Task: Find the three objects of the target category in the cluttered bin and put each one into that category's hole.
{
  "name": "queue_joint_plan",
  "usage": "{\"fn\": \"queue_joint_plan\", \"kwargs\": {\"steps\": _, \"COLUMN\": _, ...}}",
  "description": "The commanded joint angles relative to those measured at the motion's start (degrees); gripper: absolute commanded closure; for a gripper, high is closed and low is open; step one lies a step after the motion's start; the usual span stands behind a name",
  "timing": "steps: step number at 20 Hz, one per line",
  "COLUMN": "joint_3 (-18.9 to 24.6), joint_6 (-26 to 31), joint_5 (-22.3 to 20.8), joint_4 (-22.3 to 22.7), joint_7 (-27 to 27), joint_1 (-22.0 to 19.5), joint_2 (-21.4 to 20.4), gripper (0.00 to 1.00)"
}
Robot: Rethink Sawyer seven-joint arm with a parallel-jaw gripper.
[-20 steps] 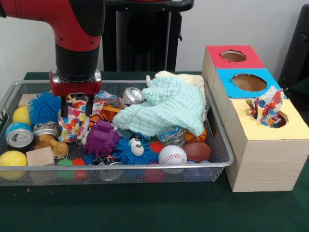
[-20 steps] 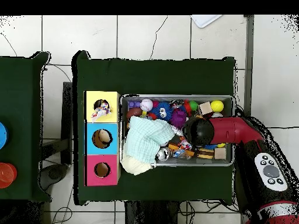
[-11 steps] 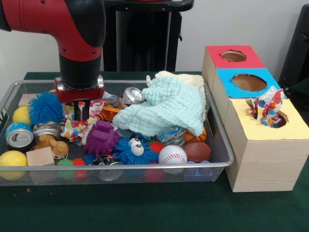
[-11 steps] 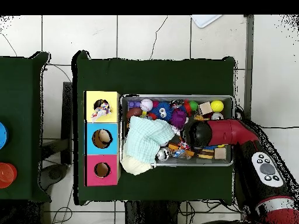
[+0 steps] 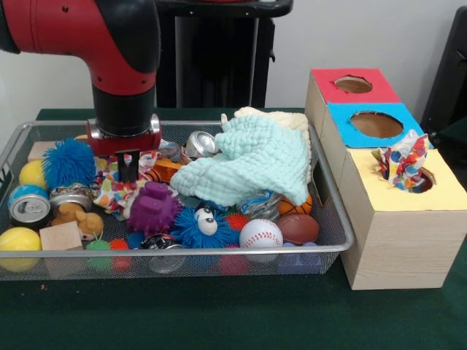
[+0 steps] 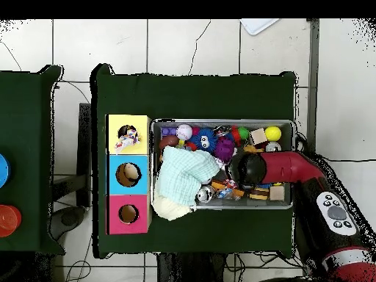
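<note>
- We see the wire bin packed to its rim; little free room inside, the open green table lies in front of it and around it.
- The sorting box stands just beside the bin's right end in the front view, touching or nearly so; its yellow hole, blue hole and red hole run in a row.
- A patterned cloth sticks out of the yellow hole.
- The mint cloth is heaped over the bin's right half, a cream cloth behind it.
- The overhead view shows the arm crossing the bin's end farthest from the box; it hides the gripper there. Only the front view shows the gripper.
- The gripper is down in the clutter, fingers drawn close together, pinching the colourful dotted cloth that lies under it between the blue spiky ball and the purple spiky toy.
</note>
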Motion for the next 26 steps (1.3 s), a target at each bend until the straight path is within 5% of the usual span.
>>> {"fn": "queue_joint_plan", "kwargs": {"steps": 1, "joint_3": 3.95, "joint_6": 6.53, "joint_5": 3.21, "joint_4": 6.99, "joint_7": -7.41, "joint_1": 0.52, "joint_2": -6.78, "gripper": 1.00}}
{"fn": "queue_joint_plan", "kwargs": {"steps": 6, "joint_3": 4.54, "joint_6": 12.47, "joint_5": 8.04, "joint_4": 11.96, "joint_7": -9.56, "joint_1": 0.72, "joint_2": -17.79, "gripper": 1.00}}
{"fn": "queue_joint_plan", "kwargs": {"steps": 9, "joint_3": 4.47, "joint_6": 19.25, "joint_5": 10.50, "joint_4": 11.30, "joint_7": -11.27, "joint_1": 2.72, "joint_2": -22.89, "gripper": 1.00}}
{"fn": "queue_joint_plan", "kwargs": {"steps": 14, "joint_3": 4.58, "joint_6": 25.29, "joint_5": 11.46, "joint_4": 8.49, "joint_7": -10.06, "joint_1": 5.16, "joint_2": -23.35, "gripper": 1.00}}
{"fn": "queue_joint_plan", "kwargs": {"steps": 22, "joint_3": 7.23, "joint_6": 19.44, "joint_5": 14.11, "joint_4": 8.33, "joint_7": -7.86, "joint_1": 4.93, "joint_2": -20.13, "gripper": 1.00}}
{"fn": "queue_joint_plan", "kwargs": {"steps": 23, "joint_3": 7.49, "joint_6": 18.15, "joint_5": 13.40, "joint_4": 8.38, "joint_7": -8.30, "joint_1": 4.50, "joint_2": -19.37, "gripper": 0.00}}
{"fn": "queue_joint_plan", "kwargs": {"steps": 26, "joint_3": 7.95, "joint_6": 10.72, "joint_5": 11.47, "joint_4": 11.09, "joint_7": -8.83, "joint_1": 2.58, "joint_2": -19.11, "gripper": 0.00}}
